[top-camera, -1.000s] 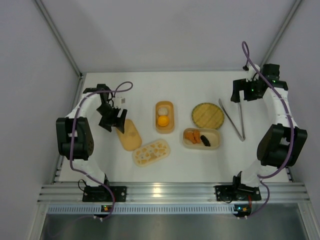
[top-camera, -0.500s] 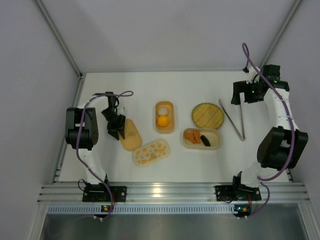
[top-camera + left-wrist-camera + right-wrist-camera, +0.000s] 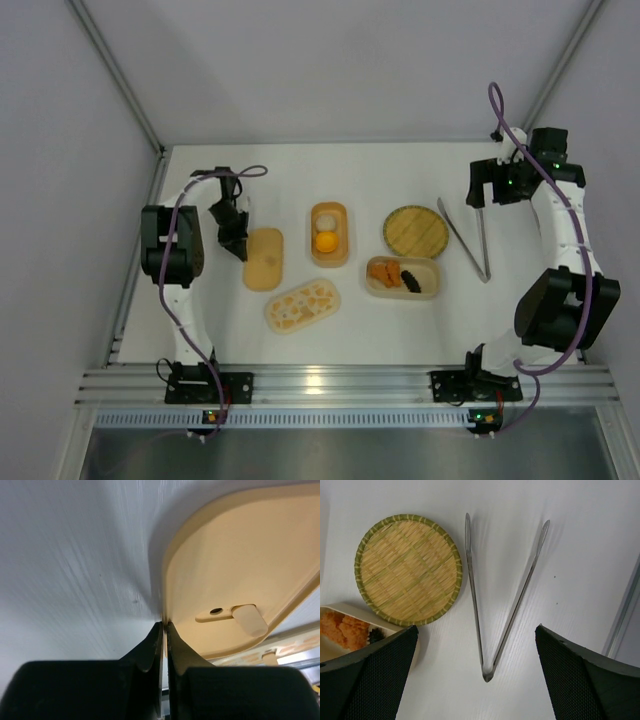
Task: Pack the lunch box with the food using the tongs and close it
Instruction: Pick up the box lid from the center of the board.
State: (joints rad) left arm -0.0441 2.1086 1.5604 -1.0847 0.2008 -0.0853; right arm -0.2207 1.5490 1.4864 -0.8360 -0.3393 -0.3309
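Now the left gripper point(image 3: 163, 624) has its black fingers pressed almost together on the thin rim of a smooth, tan, oblong plastic lid point(image 3: 264, 258) lying toward the left edge of the white table point(image 3: 380, 180). The wrist view shows the lid's rounded end, a small hole and a pale tab. The left arm is folded tight, its elbow toward the left edge and its wrist turned down at the lid's far-left end. Just beside the lid, toward the near edge, lies a second oblong tan piece point(image 3: 302, 305) mottled with pale patches. At mid-table an open tan oblong box point(image 3: 329, 262) holds a whitish ball point(image 3: 326, 219) and a yellow-orange ball point(image 3: 325, 242). To its right a second open box point(image 3: 429, 268) holds rough orange chunks point(image 3: 384, 272) and a dark brown-black piece point(image 3: 411, 281). A round woven plate point(image 3: 408, 570), yellow with a green rim, sits just beside that box's far rim. Right of the plate, near the right edge, long thin silver metal tongs point(image 3: 486, 672) lie flat in a narrow V, joint toward the near edge, with white surface showing between the arms and on either side. The right gripper point(image 3: 476, 628) hangs above them, apart, its mesh-textured fingers spread wide and holding nothing. The right arm reaches along the right edge toward the far right corner, wrist bent down.
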